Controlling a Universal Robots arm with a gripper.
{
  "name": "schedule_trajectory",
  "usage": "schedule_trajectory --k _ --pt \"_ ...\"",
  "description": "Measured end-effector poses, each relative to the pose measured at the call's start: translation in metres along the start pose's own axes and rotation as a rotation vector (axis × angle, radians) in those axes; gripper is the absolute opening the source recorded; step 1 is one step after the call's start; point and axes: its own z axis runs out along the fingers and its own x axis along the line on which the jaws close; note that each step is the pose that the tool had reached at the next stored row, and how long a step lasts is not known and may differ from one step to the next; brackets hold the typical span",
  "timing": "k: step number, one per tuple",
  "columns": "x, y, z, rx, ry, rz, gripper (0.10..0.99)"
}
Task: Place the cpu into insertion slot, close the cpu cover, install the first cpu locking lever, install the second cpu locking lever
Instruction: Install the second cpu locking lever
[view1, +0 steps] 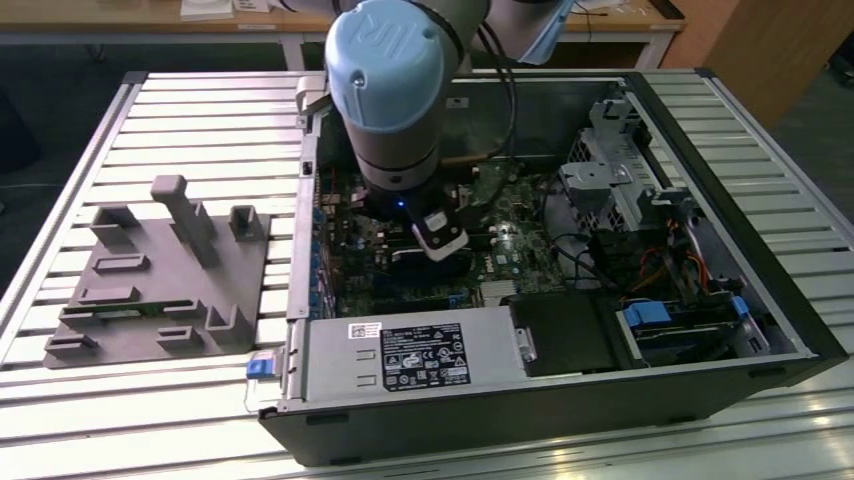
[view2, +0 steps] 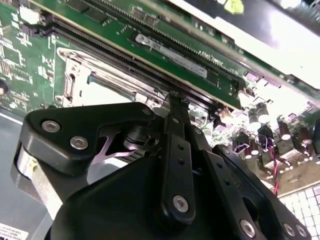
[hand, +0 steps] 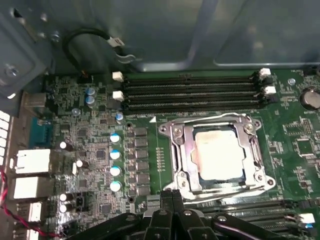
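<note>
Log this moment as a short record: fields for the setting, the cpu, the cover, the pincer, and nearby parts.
setting: open computer case lying on a slatted table, green motherboard inside
cpu: seated in the insertion slot, silvery top facing up
cpu cover: down, framing the cpu through its window
pincer: low over the board, at the socket's edge, holding nothing visible
nearby: long black memory slots beside the socket; grey fixture block on the table at the exterior view's left

A robotics lab or workshop. An open computer case (view1: 561, 250) lies on a slatted aluminium surface (view1: 200, 120) beside a grey fixture block (view1: 160, 280). Wooden desks (view1: 134, 20) stand behind.
</note>
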Motion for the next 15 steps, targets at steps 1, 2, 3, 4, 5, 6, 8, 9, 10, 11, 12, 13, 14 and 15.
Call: schedule_trajectory --k 1,2,3,4,5,6,8,9,10,11,12,13,14,15 --pt "0.0008 -0.0001 0.0001 -0.008 0.0006 0.001 0.106" --pt "0.0013 -0.0003 0.0003 -0.017 0.0012 0.002 0.106" --pt "0.0018 -0.0004 0.0005 -0.025 0.0017 0.002 0.106" --pt "0.0023 -0.0005 0.0008 -0.033 0.0022 0.003 0.106" --pt "0.0026 -0.0007 0.0012 -0.04 0.0026 0.004 0.106" --pt "0.0028 -0.0007 0.0019 -0.048 0.0027 0.005 0.106" --pt "0.0033 -0.0012 0.0025 -0.057 0.0035 0.006 0.106" --pt "0.0034 -0.0013 0.0027 -0.061 0.0039 0.006 0.106" --pt "0.0034 -0.0013 0.0028 -0.062 0.0039 0.006 0.106" --pt "0.0034 -0.0013 0.0028 -0.063 0.0039 0.006 0.106" --pt "0.0034 -0.0012 0.0024 -0.062 0.004 0.006 0.106" --pt "0.0033 -0.0007 0.001 -0.062 0.0042 0.006 0.106" --pt "0.0031 0.0002 -0.0015 -0.062 0.0041 0.006 0.106" --pt "0.0028 0.0013 -0.0045 -0.063 0.004 0.006 0.106"
